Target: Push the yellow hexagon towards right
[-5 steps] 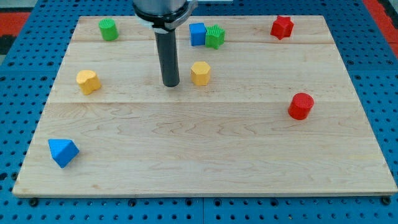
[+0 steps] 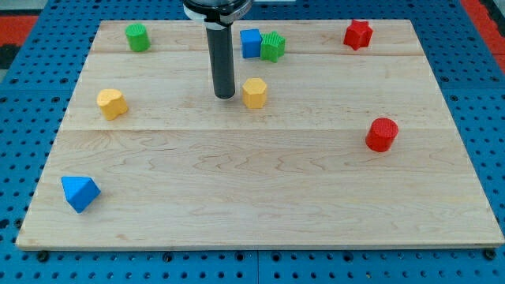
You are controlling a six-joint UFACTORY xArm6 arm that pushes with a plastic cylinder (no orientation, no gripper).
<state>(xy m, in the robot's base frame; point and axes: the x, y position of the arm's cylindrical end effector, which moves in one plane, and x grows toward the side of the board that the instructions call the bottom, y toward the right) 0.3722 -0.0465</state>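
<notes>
You are looking at my tip point(image 2: 225, 96) sitting just left of the yellow hexagon point(image 2: 254, 92), close beside it, a thin gap possibly showing between them. The hexagon is lying in the far half of the wooden board point(image 2: 252, 197), about midway between left and right. A push straight rightward looks lined up, with open board lying ahead. The rod is a plain dark cylinder, having no jaws and holding nothing. The hexagon is looking like small, faceted, matte plastic on smooth pale wood.
</notes>
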